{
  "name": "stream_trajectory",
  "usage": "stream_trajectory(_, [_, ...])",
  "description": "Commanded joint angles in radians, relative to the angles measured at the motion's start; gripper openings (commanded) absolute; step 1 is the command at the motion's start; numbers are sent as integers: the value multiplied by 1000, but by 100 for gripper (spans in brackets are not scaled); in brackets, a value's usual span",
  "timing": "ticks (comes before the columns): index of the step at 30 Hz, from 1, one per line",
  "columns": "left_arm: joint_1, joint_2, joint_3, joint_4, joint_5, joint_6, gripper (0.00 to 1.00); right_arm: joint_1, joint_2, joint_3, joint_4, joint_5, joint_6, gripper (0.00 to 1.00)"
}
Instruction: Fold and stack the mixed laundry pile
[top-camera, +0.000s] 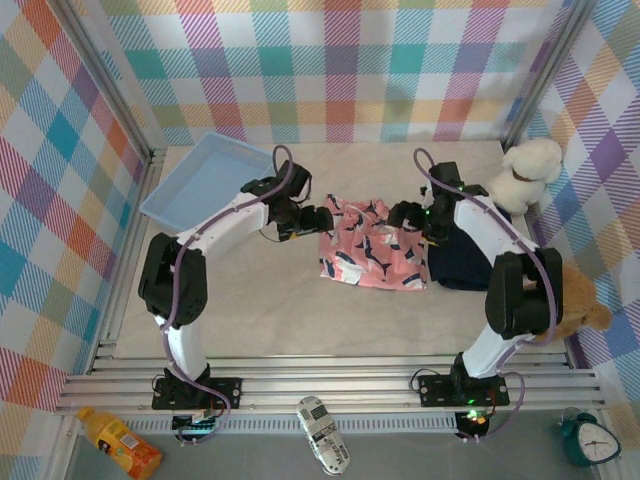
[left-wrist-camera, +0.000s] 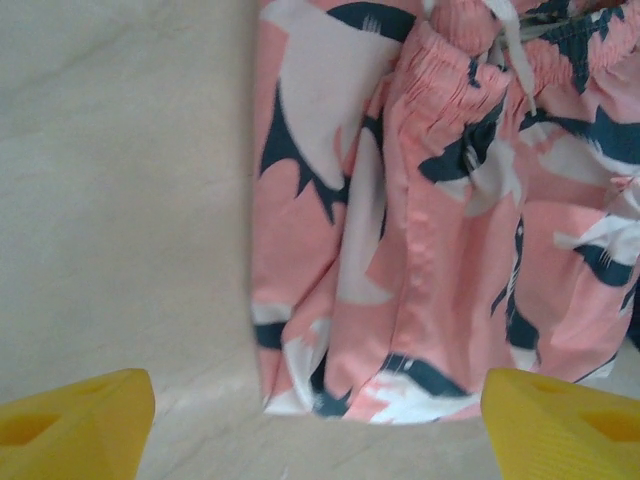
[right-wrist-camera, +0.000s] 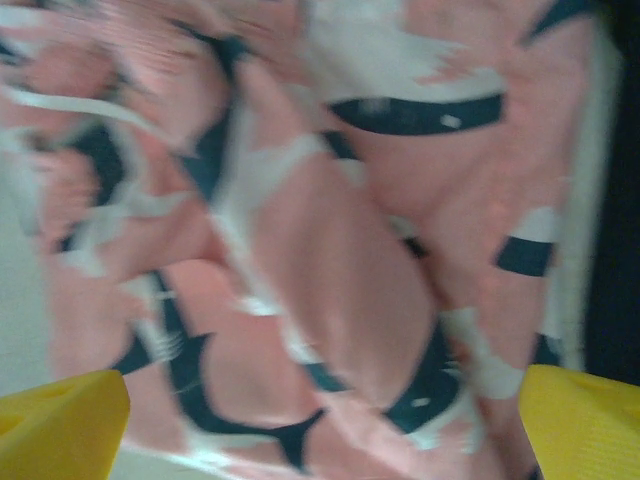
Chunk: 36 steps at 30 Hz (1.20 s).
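Currently both are open with nothing gripped. My left tool sits at the left edge of the pink garment, jaws spread wide above its hem. My right tool is over the far right corner, spread just as wide. Pink garment lies rumpled on the counter between the two. Navy T-shirt lies against its right edge, partly under my right arm. Right wrist view is blurred.
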Motion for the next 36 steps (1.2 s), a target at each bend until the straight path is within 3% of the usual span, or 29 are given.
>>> stream_trajectory(1, [-16,76,-31,140,115,-26,89,-22,32,-42,-51,66,-73,99])
stream_trajectory(12, [-87,213,-23,116,103,45,84,-19,77,-193,119,-119,-5,99])
stream_trajectory(16, [-104,238,-12,116,117,43,77,-13,106,-204,153,-143,22,90])
stream_trajectory(19, [-124,267,15,115,133,40,59,-13,130,-198,155,-143,26,75])
stream_trajectory(21, [-134,289,35,101,123,32,43,-13,139,-196,159,-146,25,60])
stream_trajectory(23, [-138,301,49,93,109,13,34,-12,145,-189,158,-152,20,45])
stream_trajectory(28, [-137,289,85,29,44,10,0,-9,131,-144,121,-150,-9,19])
stream_trajectory(31, [-138,268,111,-7,35,15,0,-9,121,-88,72,-152,-41,0])
stream_trajectory(36, [-137,221,184,-41,41,-13,0,-9,90,49,-47,-123,-89,0])
